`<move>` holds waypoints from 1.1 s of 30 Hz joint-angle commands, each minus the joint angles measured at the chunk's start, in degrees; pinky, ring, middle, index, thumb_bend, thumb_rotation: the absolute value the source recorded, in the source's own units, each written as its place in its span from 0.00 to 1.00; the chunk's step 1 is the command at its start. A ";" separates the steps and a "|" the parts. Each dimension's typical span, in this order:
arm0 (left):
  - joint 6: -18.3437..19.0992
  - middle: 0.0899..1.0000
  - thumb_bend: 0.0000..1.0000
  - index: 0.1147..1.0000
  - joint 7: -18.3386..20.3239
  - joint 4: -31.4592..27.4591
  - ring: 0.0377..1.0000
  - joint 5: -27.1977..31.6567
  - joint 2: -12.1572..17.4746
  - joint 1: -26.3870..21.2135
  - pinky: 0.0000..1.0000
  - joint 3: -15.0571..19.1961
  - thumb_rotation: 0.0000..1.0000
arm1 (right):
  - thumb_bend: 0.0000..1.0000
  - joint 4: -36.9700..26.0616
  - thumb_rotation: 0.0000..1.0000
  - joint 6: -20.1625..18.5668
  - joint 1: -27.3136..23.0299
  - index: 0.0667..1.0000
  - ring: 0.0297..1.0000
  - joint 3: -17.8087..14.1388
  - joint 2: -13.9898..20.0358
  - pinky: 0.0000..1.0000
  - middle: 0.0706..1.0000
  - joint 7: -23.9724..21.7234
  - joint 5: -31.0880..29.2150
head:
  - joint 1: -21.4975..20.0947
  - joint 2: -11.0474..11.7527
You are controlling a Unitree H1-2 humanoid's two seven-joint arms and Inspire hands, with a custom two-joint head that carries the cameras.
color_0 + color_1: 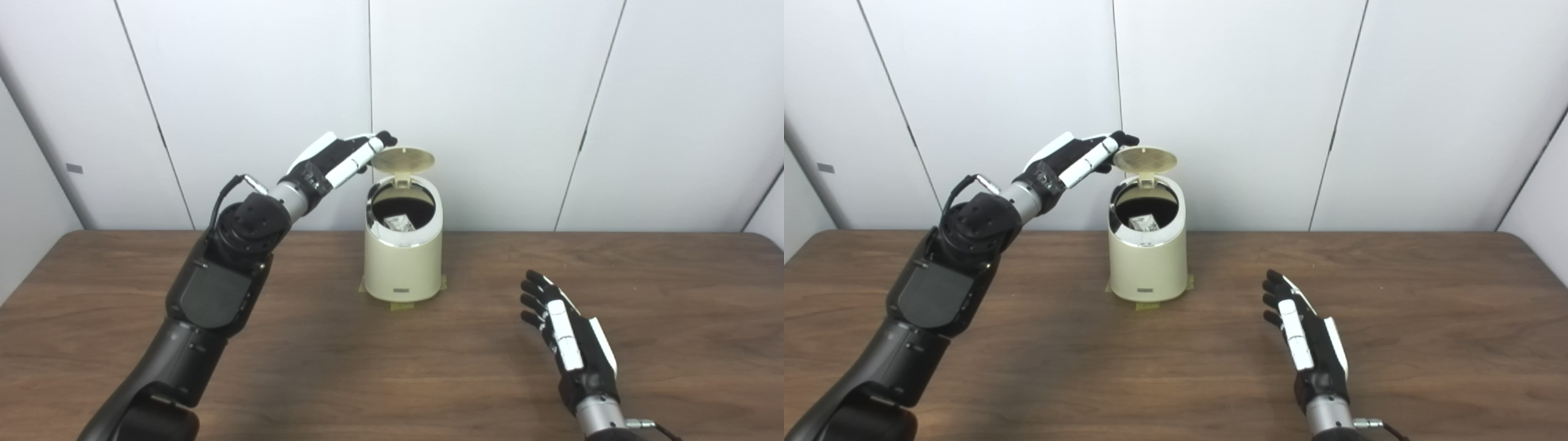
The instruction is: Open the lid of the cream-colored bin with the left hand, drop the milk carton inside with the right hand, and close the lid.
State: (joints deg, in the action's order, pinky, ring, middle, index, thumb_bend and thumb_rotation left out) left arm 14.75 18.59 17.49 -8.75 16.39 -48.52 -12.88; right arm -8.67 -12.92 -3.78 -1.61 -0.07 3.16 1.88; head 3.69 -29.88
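Note:
The cream-colored bin (403, 263) stands at the middle back of the wooden table. Its round lid (403, 159) is raised and stands open above the back rim. The milk carton (399, 223) lies inside the dark opening, partly seen. My left hand (343, 159) is raised beside the lid on its left, fingers extended, fingertips (386, 138) at the lid's top edge. My right hand (566, 334) is open and empty, low over the table to the right front of the bin. In the right eye view the bin (1147, 257) and the right hand (1304, 340) show the same.
The brown wooden table (392, 367) runs across the picture. White wall panels stand close behind the bin. Tape tabs (404, 304) lie at the bin's base. My left arm (208, 294) crosses the table's left part.

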 commanded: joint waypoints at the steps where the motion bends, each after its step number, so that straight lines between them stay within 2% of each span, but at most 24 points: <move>1: -1.94 0.82 0.50 0.87 -0.26 -2.11 0.89 -1.54 1.36 -3.40 0.95 0.16 1.00 | 0.49 -0.57 0.98 2.94 -0.96 0.85 0.87 0.27 0.21 0.81 0.86 0.04 0.59 | -0.05 -0.01; 7: -1.97 0.74 0.46 0.79 -0.68 -3.50 0.86 -5.48 1.98 -3.34 0.96 -0.90 1.00 | 0.45 1.70 1.00 3.43 -0.64 0.85 0.81 2.38 1.04 0.70 0.83 1.71 6.57 | -0.21 0.09; 10: -2.99 0.71 0.46 0.77 -0.88 -4.61 0.84 -7.75 2.21 -2.80 0.96 -1.81 1.00 | 0.46 2.66 1.00 4.05 -0.36 0.86 0.81 3.67 1.54 0.73 0.84 1.65 8.53 | -0.37 -0.01; 13: -4.41 0.71 0.51 0.75 -1.22 -5.82 0.84 -11.30 2.77 -2.40 0.96 -3.48 1.00 | 0.45 3.32 1.00 4.38 -0.06 0.86 0.82 4.28 1.44 0.76 0.84 1.68 9.50 | -0.48 0.02; 18: -6.68 0.70 0.52 0.72 -1.43 -7.57 0.78 -17.47 3.71 -2.15 0.83 -6.24 1.00 | 0.44 3.43 1.00 3.73 -0.26 0.87 0.83 4.40 1.16 0.76 0.83 1.95 10.52 | -0.53 -0.21; 20: -9.71 0.70 0.48 0.71 -1.78 -7.80 0.75 -20.20 4.75 -2.03 0.76 -7.65 1.00 | 0.45 3.52 1.00 3.64 -0.38 0.87 0.83 4.25 1.23 0.77 0.83 2.07 10.77 | -0.39 -0.37; 23: -13.22 0.70 0.48 0.70 -2.26 -7.51 0.71 -23.94 6.03 -1.88 0.70 -9.10 1.00 | 0.46 3.57 1.00 3.63 -0.48 0.87 0.84 4.15 1.44 0.78 0.83 2.12 10.98 | -0.45 -0.52; 25: -15.11 0.70 0.50 0.70 -2.07 -7.45 0.71 -26.35 6.83 -1.78 0.70 -9.98 1.00 | 0.47 3.59 1.00 3.58 -0.57 0.87 0.84 3.94 1.45 0.78 0.83 2.14 10.79 | -0.51 -0.60; 28: -17.80 0.72 0.50 0.70 -1.32 -7.61 0.75 -28.97 7.95 -1.47 0.81 -11.03 1.00 | 0.47 3.28 1.00 3.12 -0.73 0.86 0.83 3.60 1.34 0.77 0.82 2.16 10.50 | -0.73 -0.83; 33: -18.56 0.74 0.51 0.70 0.50 -9.27 0.77 -31.57 8.43 0.20 0.86 -11.65 1.00 | 0.48 3.10 1.00 3.07 -1.00 0.86 0.80 2.94 1.23 0.73 0.81 2.53 10.32 | -0.80 -1.09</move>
State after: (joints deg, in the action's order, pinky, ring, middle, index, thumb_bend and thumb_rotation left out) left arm -3.17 19.07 9.91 -39.29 23.98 -46.38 -24.84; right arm -5.22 -9.06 -3.68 1.62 1.27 5.55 12.13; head 2.81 -30.94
